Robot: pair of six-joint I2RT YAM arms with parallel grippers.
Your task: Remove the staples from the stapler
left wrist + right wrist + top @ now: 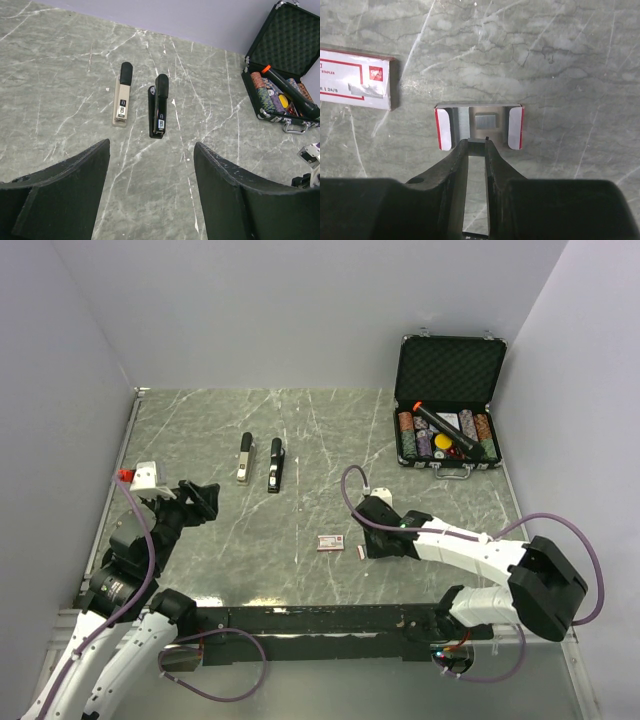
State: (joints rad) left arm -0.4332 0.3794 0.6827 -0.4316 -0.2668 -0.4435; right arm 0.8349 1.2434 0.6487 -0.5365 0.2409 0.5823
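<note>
Apparently this is the dropping-off step. Nearest the arms, the right gripper (477,142) has its fingers almost pressed together, tips at the near lip of a small open tray (444,129); whether they pinch anything I cannot tell. A short strip of staples (486,121) lies in the tray, near a red-and-white box (355,77). The left gripper (151,147) hangs spread, empty. Farther out the stapler (159,105) lies on the table, well apart from both. The next move probably calls for a straight lift that does not snag the tray.
</note>
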